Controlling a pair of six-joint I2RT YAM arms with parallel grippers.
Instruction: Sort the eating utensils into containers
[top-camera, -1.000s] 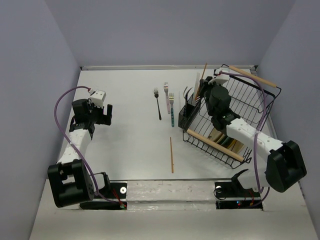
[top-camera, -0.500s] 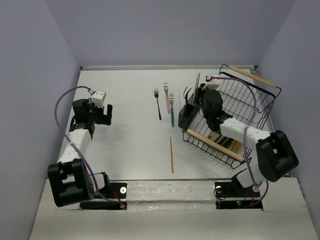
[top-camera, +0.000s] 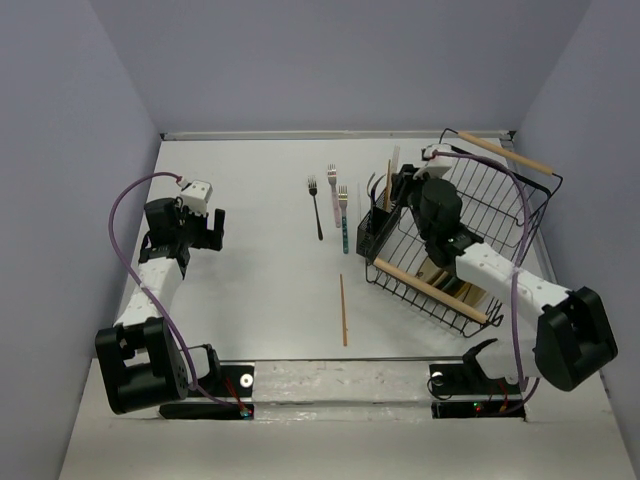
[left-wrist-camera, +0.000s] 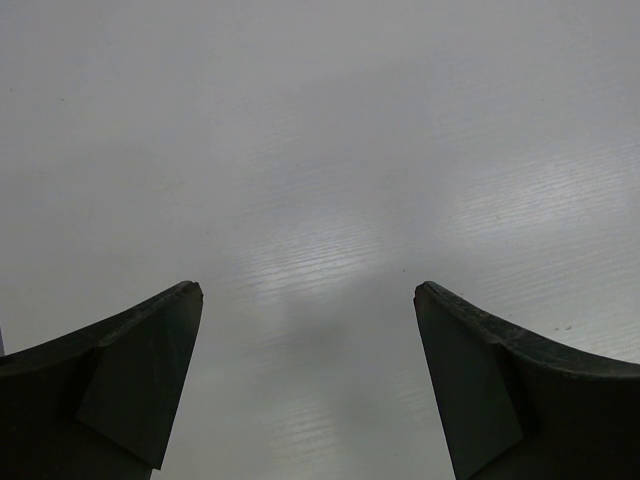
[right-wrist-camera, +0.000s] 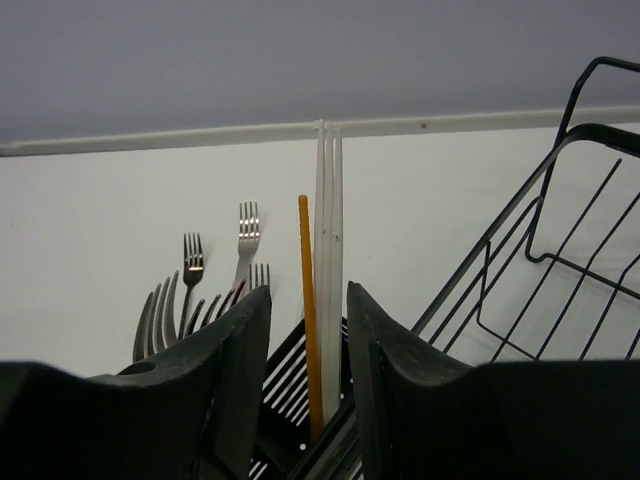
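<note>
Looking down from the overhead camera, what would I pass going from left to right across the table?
left end effector → black fork → pink fork → teal fork → black cutlery holder → wire rack

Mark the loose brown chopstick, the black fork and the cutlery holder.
loose brown chopstick (top-camera: 343, 310), top view, middle of the shaft.
black fork (top-camera: 317, 212), top view, on the handle.
cutlery holder (top-camera: 370, 232), top view, its left wall.
</note>
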